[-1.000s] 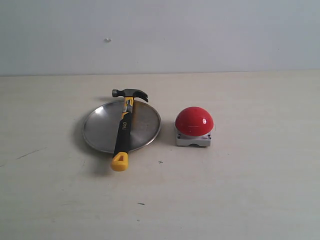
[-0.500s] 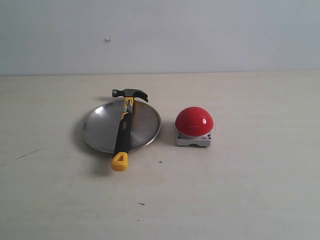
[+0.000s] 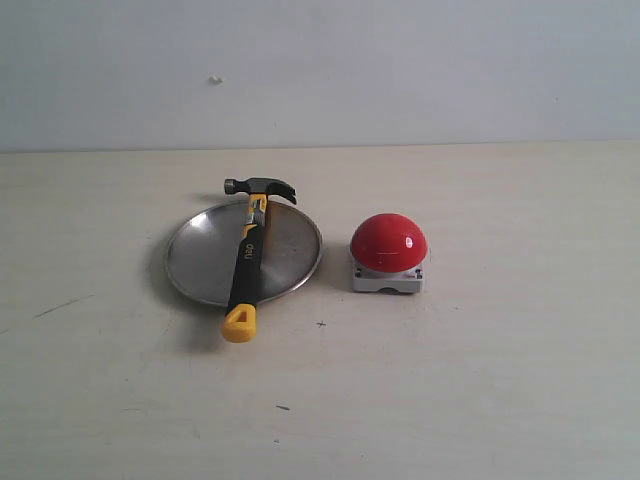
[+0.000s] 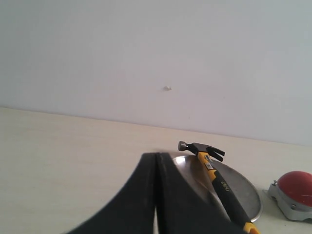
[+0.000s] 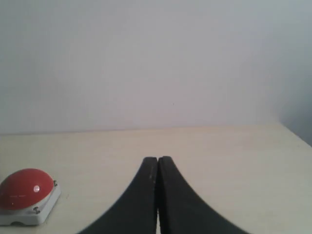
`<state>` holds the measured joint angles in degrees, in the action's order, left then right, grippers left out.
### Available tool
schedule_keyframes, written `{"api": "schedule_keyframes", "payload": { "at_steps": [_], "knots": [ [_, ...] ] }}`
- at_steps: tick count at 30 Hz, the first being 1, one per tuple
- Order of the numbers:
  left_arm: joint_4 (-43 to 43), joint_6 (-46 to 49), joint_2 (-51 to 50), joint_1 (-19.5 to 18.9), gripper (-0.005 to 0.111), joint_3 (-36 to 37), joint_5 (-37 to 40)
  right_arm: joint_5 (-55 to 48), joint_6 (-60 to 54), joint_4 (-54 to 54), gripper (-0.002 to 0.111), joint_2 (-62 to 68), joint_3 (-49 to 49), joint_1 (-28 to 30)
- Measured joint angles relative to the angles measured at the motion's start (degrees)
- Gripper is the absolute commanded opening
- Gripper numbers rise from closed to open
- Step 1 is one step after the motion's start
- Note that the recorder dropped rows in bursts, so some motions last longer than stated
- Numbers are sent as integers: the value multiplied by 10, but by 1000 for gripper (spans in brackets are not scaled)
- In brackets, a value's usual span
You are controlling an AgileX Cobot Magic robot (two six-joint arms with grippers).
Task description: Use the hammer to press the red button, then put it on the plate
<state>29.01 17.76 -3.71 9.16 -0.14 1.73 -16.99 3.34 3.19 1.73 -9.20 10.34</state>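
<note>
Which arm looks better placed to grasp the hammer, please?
Probably the left: the left gripper faces the hammer lying across the plate, while the right gripper sees only the red button.

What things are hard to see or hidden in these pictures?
- Left wrist view: the shut left gripper covers part of the plate; the picture's edge cuts off the red button and the hammer handle's end.
- Right wrist view: the shut right gripper shows, but hammer and plate lie outside the picture.
- Exterior view: the handle's lettering is too small to read; neither arm shows.
</note>
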Motion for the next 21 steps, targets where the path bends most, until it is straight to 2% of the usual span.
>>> {"api": "schedule_keyframes", "payload": {
  "at_steps": [7, 21],
  "knots": [
    [0, 0, 0, 0, 0, 0, 0, 8, 0, -32, 0, 0, 87, 2],
    [0, 0, 0, 0, 0, 0, 0, -2, 0, -35, 0, 0, 89, 2]
  ]
}}
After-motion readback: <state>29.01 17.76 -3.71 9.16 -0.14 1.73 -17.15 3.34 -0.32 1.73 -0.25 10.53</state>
